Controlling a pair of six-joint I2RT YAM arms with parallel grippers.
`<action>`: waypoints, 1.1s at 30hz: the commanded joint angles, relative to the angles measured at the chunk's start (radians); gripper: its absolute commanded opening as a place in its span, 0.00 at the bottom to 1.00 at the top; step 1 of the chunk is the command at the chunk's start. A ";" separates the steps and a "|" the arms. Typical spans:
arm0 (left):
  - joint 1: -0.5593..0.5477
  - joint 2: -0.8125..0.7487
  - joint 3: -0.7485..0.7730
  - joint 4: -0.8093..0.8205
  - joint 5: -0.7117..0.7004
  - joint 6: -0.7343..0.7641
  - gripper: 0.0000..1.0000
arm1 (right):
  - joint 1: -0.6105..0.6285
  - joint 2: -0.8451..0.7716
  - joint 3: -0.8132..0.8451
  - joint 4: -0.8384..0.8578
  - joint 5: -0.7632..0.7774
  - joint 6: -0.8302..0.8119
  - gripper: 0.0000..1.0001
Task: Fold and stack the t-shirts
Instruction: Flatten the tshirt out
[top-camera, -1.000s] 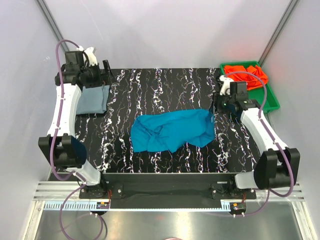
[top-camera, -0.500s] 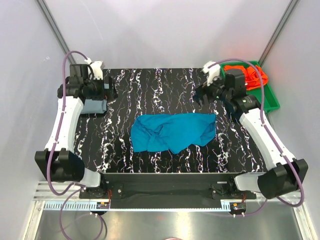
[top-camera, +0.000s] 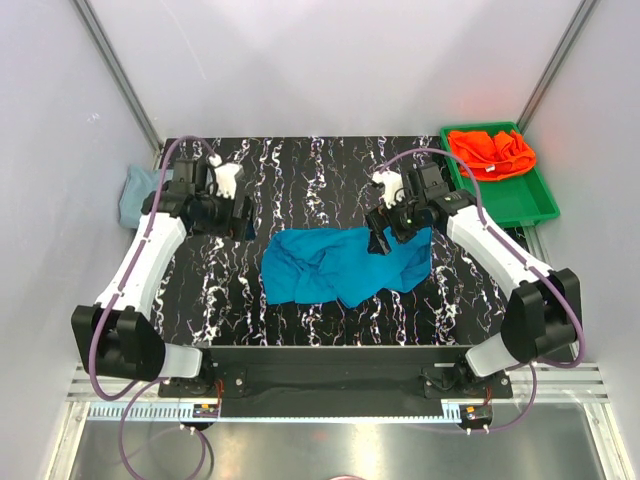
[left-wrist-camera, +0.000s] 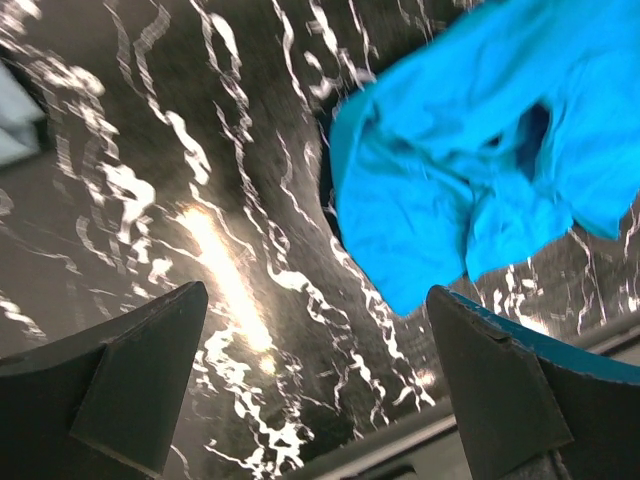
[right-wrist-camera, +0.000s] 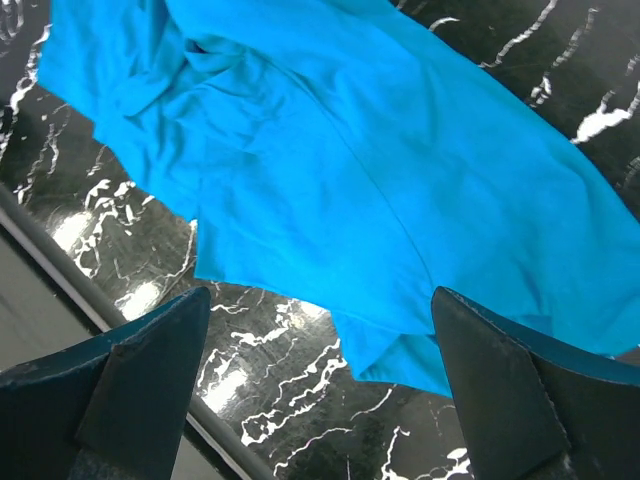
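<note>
The teal-blue t-shirt lies crumpled and spread on the middle of the black marbled table. My left gripper is open and empty, just left of the shirt's far left corner. In the left wrist view the shirt lies ahead to the upper right. My right gripper is open and empty, hovering over the shirt's right half. In the right wrist view the shirt fills the space ahead. The pale grey-blue t-shirt lies at the table's left edge. The orange-red t-shirt lies bunched in the tray.
A green plastic tray stands at the far right corner, on the table. Grey walls close in on the left, back and right. The table's front edge runs just beyond the arm bases.
Both arms have swung inward toward the teal-blue shirt. The left gripper has left the pale grey-blue shirt, which now lies free at the left edge. The right gripper has come from the tray side.
</note>
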 joint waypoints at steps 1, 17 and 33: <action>-0.022 -0.035 -0.038 0.024 0.072 0.025 0.98 | -0.003 -0.042 0.000 -0.002 0.061 0.030 1.00; -0.088 -0.030 -0.109 0.050 -0.106 0.074 0.98 | 0.285 -0.116 -0.262 0.083 0.087 -0.613 1.00; -0.088 0.002 -0.037 0.047 -0.147 0.080 0.99 | 0.385 0.097 -0.140 0.180 0.010 -0.584 0.70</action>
